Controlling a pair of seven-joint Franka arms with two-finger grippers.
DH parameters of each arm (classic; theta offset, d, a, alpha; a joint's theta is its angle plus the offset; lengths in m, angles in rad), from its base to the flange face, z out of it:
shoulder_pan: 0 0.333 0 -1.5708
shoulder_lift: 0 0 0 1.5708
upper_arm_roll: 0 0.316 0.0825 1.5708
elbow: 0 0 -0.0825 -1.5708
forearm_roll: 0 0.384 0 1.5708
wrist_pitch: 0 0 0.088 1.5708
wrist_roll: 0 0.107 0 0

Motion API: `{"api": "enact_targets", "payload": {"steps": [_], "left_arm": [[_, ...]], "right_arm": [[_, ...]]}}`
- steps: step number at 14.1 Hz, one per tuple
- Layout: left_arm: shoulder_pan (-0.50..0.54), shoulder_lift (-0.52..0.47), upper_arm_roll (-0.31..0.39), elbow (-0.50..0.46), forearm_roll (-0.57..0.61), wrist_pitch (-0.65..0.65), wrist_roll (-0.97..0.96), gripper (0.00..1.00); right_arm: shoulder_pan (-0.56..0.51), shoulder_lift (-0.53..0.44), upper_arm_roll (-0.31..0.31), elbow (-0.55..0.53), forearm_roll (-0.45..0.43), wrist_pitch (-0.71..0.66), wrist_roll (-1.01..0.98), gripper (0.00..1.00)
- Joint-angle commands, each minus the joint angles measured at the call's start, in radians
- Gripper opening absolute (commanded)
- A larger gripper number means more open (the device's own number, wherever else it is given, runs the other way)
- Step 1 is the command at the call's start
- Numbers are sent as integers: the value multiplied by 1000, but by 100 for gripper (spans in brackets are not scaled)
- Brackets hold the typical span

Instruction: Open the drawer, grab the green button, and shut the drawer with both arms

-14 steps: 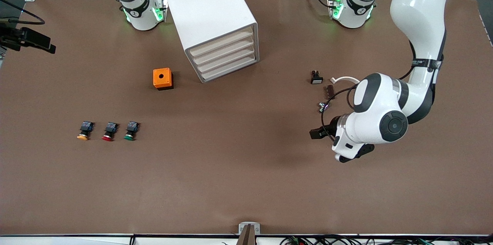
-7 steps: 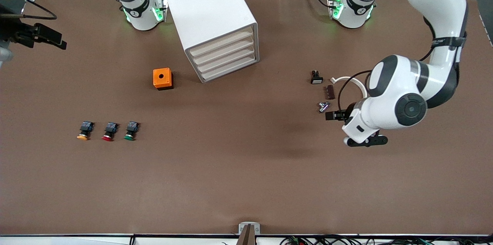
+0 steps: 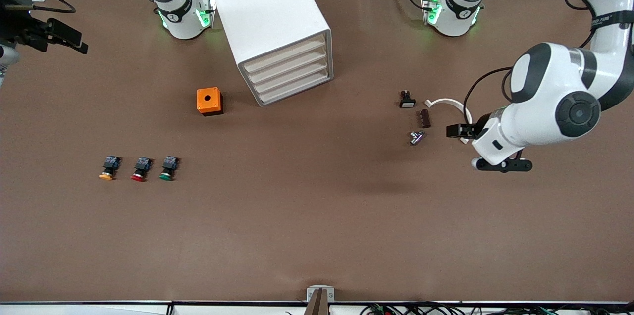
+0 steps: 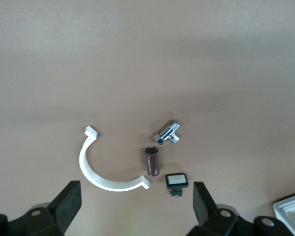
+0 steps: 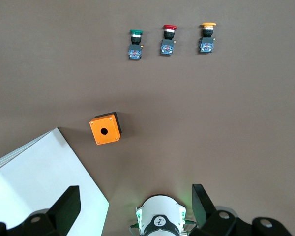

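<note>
All four drawers sit closed; the green button lies on the desk. Left end effector, fingers spread, hangs over small parts; right end effector, also spread, waits high.

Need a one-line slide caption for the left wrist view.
Left gripper, open, hovers over a white curved clip, brown cylinder, chrome fitting and small rectangular switch on the brown table.

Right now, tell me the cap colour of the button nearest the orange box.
Green. The button ends the row of three; its cap shows best in the right wrist view.
</note>
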Motion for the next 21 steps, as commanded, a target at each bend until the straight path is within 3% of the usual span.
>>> {"api": "enact_targets", "payload": {"steps": [1,10,13,18,21], "left_arm": [[56,-94,-14,-74,18,-4,57,100],[219,-219,-12,-70,7,-47,172,100],[230,-260,-11,-65,4,-77,172,100],[191,-283,4,-65,4,-105,166,100],[77,-285,124,-64,4,-114,163,100]], "right_arm": [[-9,-20,-4,3,4,13,-22,100],[-37,-20,-11,21,-61,70,-23,100],[-37,-21,-9,30,-65,69,-23,100],[-37,-21,-6,38,-65,69,-23,100],[-29,-21,-3,38,-65,69,-23,100]]}}
